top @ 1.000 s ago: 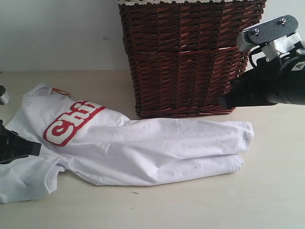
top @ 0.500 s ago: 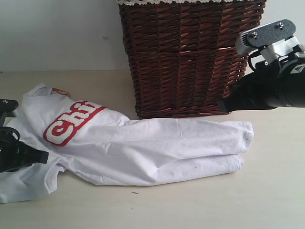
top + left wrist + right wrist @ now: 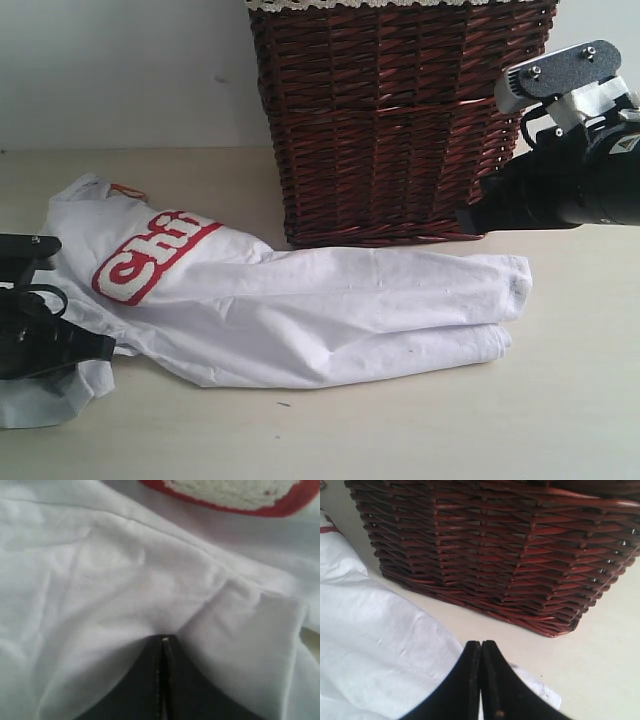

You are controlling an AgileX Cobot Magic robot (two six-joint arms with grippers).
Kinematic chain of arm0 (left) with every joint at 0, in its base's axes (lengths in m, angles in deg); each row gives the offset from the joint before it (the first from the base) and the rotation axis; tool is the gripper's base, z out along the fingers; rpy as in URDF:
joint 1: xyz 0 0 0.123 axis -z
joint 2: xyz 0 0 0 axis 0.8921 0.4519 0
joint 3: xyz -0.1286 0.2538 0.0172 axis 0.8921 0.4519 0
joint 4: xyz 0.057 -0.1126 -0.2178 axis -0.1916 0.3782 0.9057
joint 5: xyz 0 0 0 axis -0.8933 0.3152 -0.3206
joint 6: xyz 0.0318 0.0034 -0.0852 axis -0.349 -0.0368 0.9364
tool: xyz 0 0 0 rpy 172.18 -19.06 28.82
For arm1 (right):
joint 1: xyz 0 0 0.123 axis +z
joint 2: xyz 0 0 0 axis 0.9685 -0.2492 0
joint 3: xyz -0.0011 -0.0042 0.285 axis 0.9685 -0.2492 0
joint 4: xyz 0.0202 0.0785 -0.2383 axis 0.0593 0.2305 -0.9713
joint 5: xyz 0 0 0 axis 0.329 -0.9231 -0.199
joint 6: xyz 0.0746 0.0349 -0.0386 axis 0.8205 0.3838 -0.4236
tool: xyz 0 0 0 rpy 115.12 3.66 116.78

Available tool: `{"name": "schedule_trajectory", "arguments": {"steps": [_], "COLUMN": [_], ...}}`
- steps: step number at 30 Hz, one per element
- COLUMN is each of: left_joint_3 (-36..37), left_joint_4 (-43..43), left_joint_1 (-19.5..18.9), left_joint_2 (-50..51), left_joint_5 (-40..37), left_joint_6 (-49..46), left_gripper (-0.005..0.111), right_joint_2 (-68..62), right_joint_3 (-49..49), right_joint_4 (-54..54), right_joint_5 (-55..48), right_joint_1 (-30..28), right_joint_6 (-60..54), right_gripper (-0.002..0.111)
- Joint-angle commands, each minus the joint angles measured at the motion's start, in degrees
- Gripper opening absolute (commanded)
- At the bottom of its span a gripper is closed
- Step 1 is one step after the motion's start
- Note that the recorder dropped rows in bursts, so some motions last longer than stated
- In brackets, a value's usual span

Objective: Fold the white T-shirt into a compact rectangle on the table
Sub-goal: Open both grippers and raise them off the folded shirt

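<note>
The table [image 3: 450,430] is holding the shirt [image 3: 330,310], which is lying crumpled just in front of the basket [image 3: 390,120]. The left gripper [image 3: 105,347] is pressing, shut and empty, on the shirt, well off to the basket's left. The right gripper [image 3: 465,215] is hanging pressed together and empty, by the basket's bottom right corner, above the shirt.
</note>
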Motion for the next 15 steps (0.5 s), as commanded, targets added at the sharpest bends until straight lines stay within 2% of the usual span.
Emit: {"name": "schedule_trajectory", "arguments": {"steps": [1, 15], "left_joint_3": [0.9, 3.0], "left_joint_4": [0.4, -0.5], "left_joint_1": [0.2, 0.2], "left_joint_2": [3.0, 3.0], "left_joint_5": [-5.7, -13.4], "left_joint_6": [-0.3, -0.3], "left_gripper": [0.000, 0.000], "right_joint_2": [0.3, 1.0], "right_joint_3": [0.1, 0.1], "right_joint_4": [0.2, 0.2], "right_joint_5": [0.6, -0.6], "right_joint_1": [0.0, 0.0], "right_joint_6": [0.3, 0.2], "right_gripper": [0.000, 0.000]}}
